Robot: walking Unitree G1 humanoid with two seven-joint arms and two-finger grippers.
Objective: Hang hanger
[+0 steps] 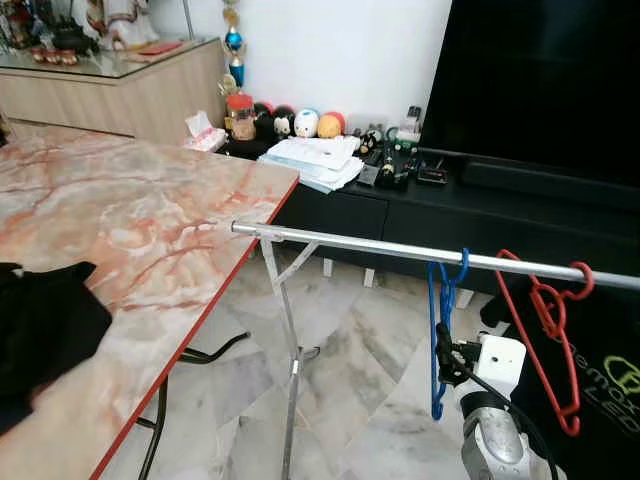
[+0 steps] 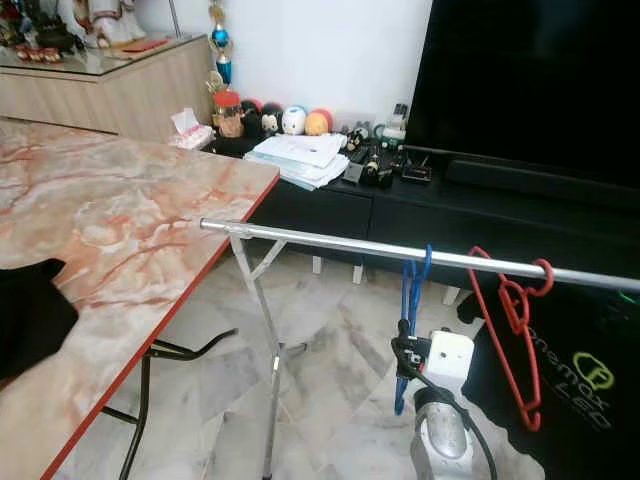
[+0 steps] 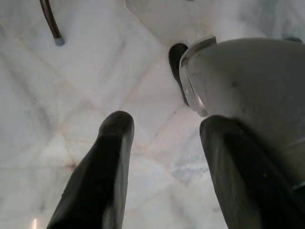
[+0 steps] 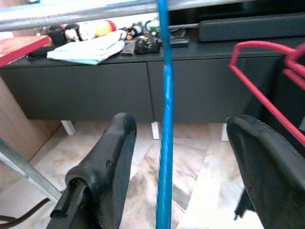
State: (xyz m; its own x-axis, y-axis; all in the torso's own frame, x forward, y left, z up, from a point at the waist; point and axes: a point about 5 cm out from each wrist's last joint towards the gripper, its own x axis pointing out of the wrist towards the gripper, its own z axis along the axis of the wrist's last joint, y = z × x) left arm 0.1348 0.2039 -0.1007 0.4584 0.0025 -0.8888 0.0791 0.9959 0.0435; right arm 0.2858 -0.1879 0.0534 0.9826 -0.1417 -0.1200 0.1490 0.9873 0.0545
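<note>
A blue hanger hangs by its hook on the silver rail of a clothes rack. To its right a red hanger hangs on the same rail. My right gripper is raised to the blue hanger's lower part. In the right wrist view the gripper is open, and the blue hanger runs upright between the fingers with a gap on each side. My left gripper hangs open over the marble floor, holding nothing.
A marble-patterned folding table with a red edge stands to the left, a black cloth on its near corner. A black garment hangs at the right. Behind the rail are a low black cabinet, cluttered on top, and a TV.
</note>
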